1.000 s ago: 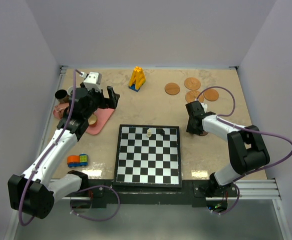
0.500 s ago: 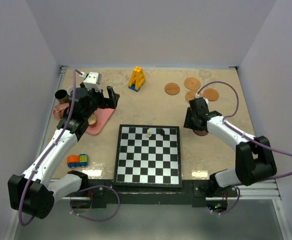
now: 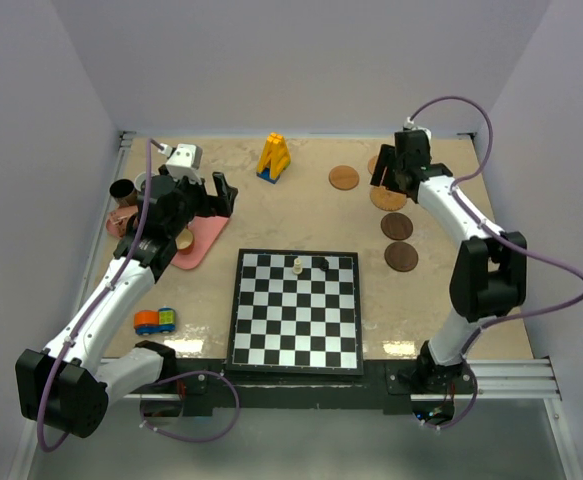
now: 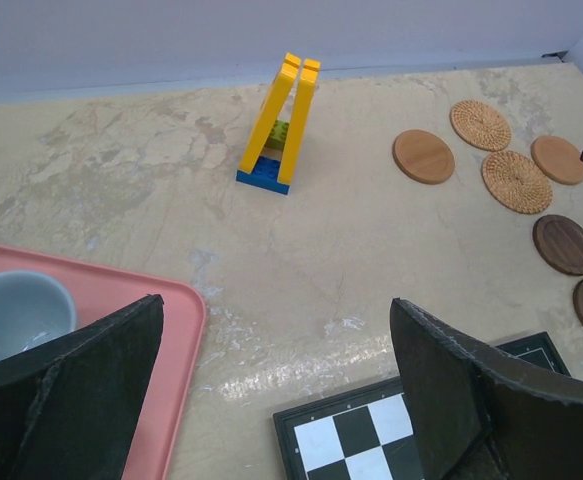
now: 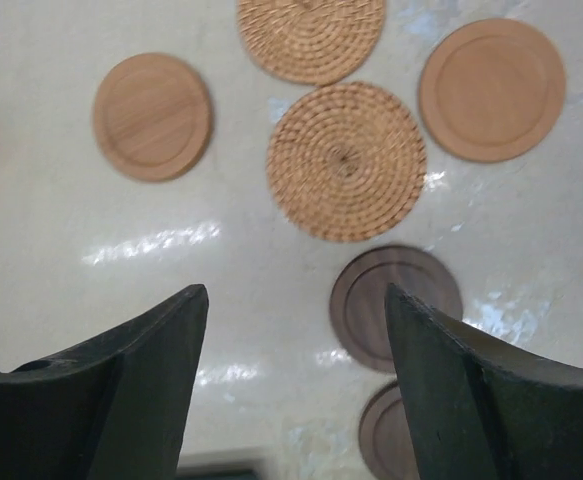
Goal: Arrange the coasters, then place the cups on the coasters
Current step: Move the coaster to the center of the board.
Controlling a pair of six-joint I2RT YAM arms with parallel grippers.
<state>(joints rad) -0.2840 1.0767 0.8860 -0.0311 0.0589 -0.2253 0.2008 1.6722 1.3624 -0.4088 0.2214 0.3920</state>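
Right fingers [image 5: 111,400] hover spread, empty, above coasters [image 5: 346,160]; dark pair nearest the fingertips. Risk: closing low nudges close-set neighbouring discs. Left fingers [image 4: 71,390] wide, empty; grey cup [image 4: 11,315] just beside.

The right gripper [image 3: 389,172] moves away from the chessboard [image 3: 296,310], up to the far light coasters [image 3: 388,197]. Its fingers spread wider. The two dark coasters [image 3: 402,257] it hid now show.
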